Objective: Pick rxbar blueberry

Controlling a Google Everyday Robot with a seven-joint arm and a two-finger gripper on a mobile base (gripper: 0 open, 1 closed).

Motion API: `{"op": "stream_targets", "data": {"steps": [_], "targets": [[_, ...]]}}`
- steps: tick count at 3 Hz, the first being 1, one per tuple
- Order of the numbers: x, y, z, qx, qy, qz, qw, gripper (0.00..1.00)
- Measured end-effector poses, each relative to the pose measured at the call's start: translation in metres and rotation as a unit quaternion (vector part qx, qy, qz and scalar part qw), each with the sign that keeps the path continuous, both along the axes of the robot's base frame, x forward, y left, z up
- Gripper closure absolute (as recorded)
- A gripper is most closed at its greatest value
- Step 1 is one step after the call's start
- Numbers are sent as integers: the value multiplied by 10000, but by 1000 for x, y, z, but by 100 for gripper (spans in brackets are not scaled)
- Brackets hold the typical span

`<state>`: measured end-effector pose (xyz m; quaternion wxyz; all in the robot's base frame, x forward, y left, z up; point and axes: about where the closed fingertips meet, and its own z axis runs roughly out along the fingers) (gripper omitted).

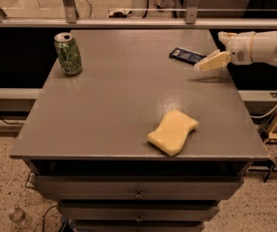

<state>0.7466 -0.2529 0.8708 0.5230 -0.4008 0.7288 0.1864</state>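
Observation:
The rxbar blueberry [186, 55] is a small flat dark blue bar with pale markings. It lies flat on the grey table [118, 110] near the far right. My gripper [210, 63] comes in from the right on a white arm. It hangs just above the table, right of and slightly nearer than the bar, a short gap away and not touching it. It holds nothing.
A yellow sponge [173, 132] lies near the table's front edge, right of centre. A green can [68, 54] stands upright at the far left. A rail with posts runs behind the table. Drawers sit below the tabletop.

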Motion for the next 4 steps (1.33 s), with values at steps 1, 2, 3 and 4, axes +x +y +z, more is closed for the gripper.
{"op": "stream_targets", "data": {"steps": [1, 2, 3, 4], "targets": [[7, 7, -4, 110, -9, 118, 9999, 0], [15, 19, -11, 232, 104, 286, 9993, 0], [22, 30, -16, 288, 210, 433, 9984, 0], [27, 36, -19, 326, 284, 511, 9978, 0]]}}
